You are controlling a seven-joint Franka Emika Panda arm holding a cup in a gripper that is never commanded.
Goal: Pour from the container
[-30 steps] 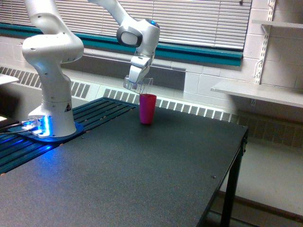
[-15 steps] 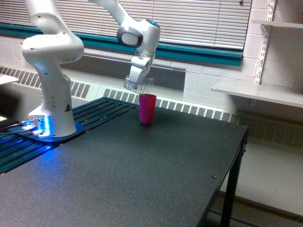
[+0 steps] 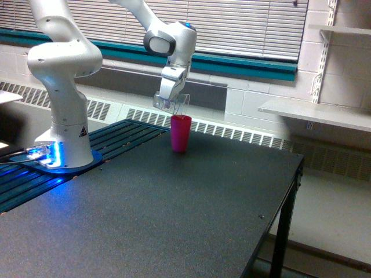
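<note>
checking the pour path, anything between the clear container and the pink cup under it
Nothing: the exterior view shows only open air between the container, held tilted in the gripper, and the pink cup.

The arm point(image 3: 61, 63) is glossy white with rounded, bulbous shells and dark grey bands at its joints, the wrist joint point(image 3: 156, 43) capped in grey with a small blue light. Its base point(image 3: 58, 157) glows blue, with cables trailing off it and a small triangular warning label on the column.
</note>
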